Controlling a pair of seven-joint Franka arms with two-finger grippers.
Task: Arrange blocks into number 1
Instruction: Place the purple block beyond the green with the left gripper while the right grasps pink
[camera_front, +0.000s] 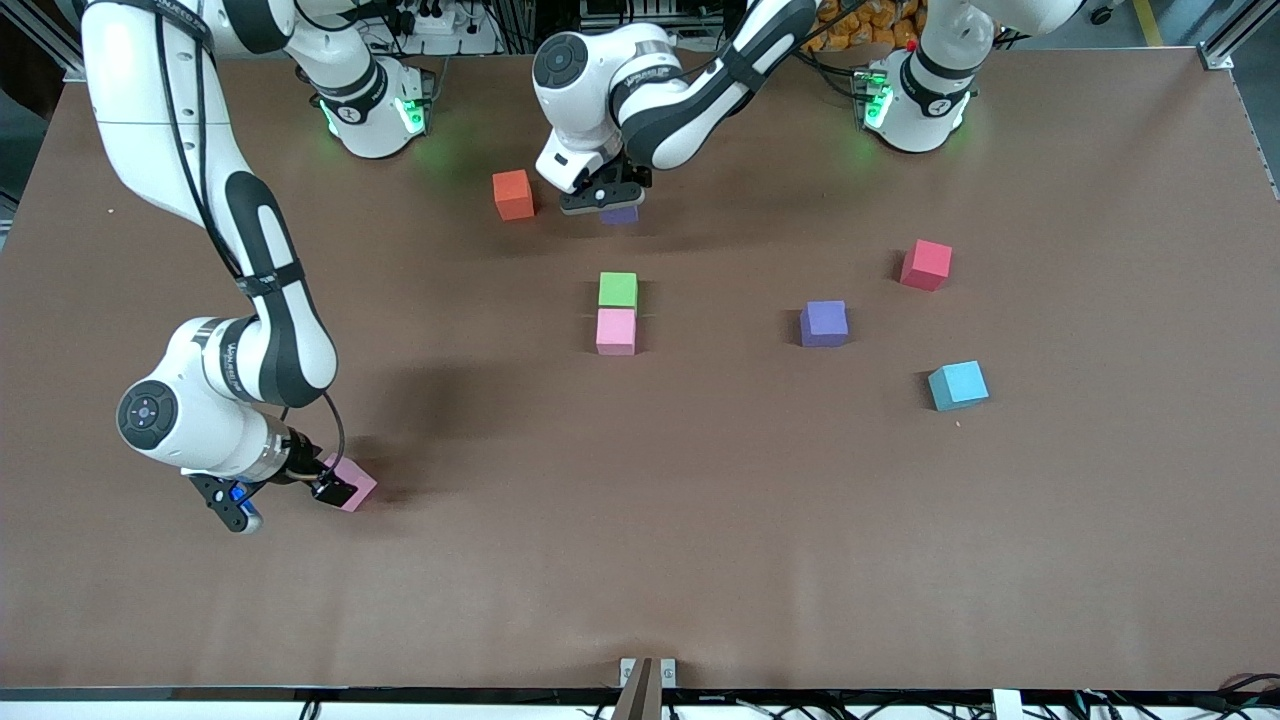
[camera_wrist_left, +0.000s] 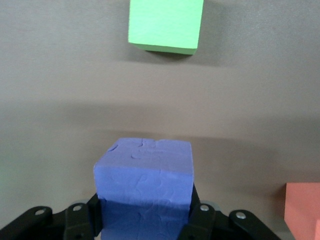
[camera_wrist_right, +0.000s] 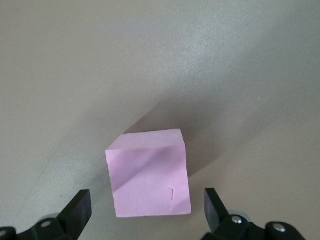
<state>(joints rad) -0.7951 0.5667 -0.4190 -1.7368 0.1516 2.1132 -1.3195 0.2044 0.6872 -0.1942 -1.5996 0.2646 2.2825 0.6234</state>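
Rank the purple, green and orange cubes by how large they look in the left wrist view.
1. purple cube, held in the left end effector, nearest the camera
2. green cube, cropped
3. orange cube, mostly cut off

Nearness and cropping drive this order, so true sizes may match.

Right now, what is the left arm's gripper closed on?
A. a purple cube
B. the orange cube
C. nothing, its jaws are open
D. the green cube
A. The left wrist view shows the left gripper with its jaws shut on a purple cube, while the green cube and the orange cube sit free on the table.
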